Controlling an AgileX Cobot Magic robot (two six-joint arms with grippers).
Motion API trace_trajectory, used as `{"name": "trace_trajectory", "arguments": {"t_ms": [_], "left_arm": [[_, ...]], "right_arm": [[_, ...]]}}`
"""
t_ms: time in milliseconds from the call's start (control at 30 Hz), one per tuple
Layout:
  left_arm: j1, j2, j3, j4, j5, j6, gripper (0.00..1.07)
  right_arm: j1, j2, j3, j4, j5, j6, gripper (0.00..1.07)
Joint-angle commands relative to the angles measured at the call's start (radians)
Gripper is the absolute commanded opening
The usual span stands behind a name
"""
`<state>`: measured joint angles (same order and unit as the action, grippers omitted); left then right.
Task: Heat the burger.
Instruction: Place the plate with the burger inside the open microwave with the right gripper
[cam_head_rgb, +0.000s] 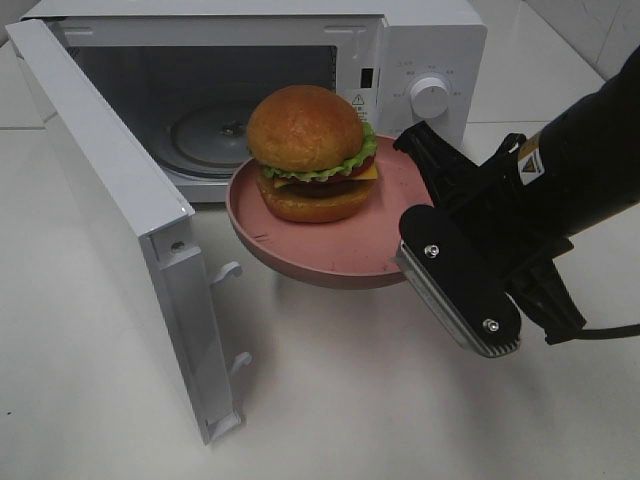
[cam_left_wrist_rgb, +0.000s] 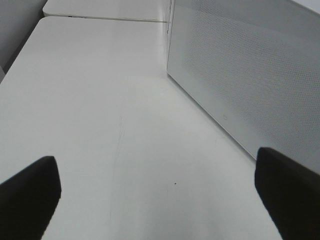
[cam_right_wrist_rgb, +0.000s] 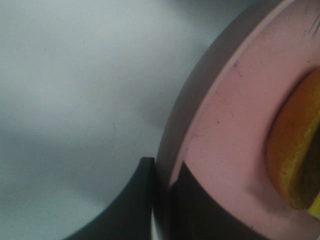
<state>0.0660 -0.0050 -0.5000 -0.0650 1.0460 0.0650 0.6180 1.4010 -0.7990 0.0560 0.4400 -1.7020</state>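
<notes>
The right pincer (cam_right_wrist_rgb: 162, 172) is clamped narrow on the rim of the pink plate (cam_head_rgb: 300, 255), holding it clear of the tabletop (cam_head_rgb: 380, 400). The burger (cam_head_rgb: 310, 150) sits on the plate, directly in front of the microwave (cam_head_rgb: 430, 45) cavity. The microwave door (cam_head_rgb: 100, 190) stands open. The left pincer (cam_left_wrist_rgb: 157, 192) is spread wide above the tabletop beside the microwave wall, holding nothing.

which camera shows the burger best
The exterior high view: the whole burger sits there on the pink plate, every layer visible. The right wrist view catches only a blurred edge of its bun; the left wrist view shows none of it.
</notes>
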Motion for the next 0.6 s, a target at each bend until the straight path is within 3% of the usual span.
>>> {"name": "trace_trajectory", "arguments": {"t_ms": [33, 600], "left_arm": [[0.006, -0.025, 0.003, -0.006, -0.008, -0.003, 0.98], [0.006, -0.025, 0.003, -0.006, -0.008, -0.003, 0.98]], "right_arm": [[-0.032, -0.016, -0.005, 0.077, -0.060, -0.120, 0.00], [-0.032, 0.070, -0.007, 0.078, -0.153, -0.147, 0.00]]}}
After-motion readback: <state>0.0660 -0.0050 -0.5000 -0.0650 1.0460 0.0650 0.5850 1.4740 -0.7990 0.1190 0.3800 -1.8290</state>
